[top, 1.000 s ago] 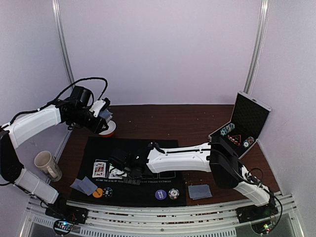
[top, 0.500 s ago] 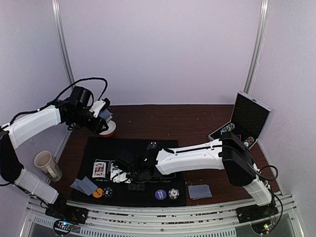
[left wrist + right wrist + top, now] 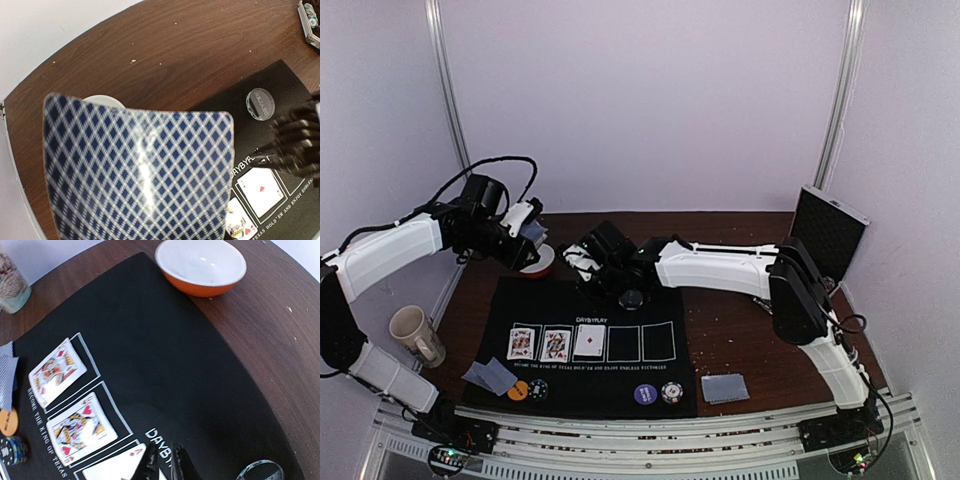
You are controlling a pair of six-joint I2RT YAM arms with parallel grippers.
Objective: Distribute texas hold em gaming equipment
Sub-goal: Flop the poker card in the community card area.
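Note:
My left gripper is shut on a stack of blue-checked playing cards, held over the bowl and filling its wrist view. Three cards lie face up in the mat's boxes: a king, a second face card and an ace. My right gripper hangs above the mat's far part, fingers nearly together with nothing between them, the ace just below-left. A clear disc sits on the mat beside it. Chips and face-down cards lie along the near edge.
A black mat covers the middle of the brown table. A red-and-white bowl stands at the mat's far left corner. A beige mug lies at the left edge. A black case stands at the far right.
The right gripper left the ace in the third box, then lifted and swung back toward the far side of the mat, its fingers narrowing. The left arm has not moved.

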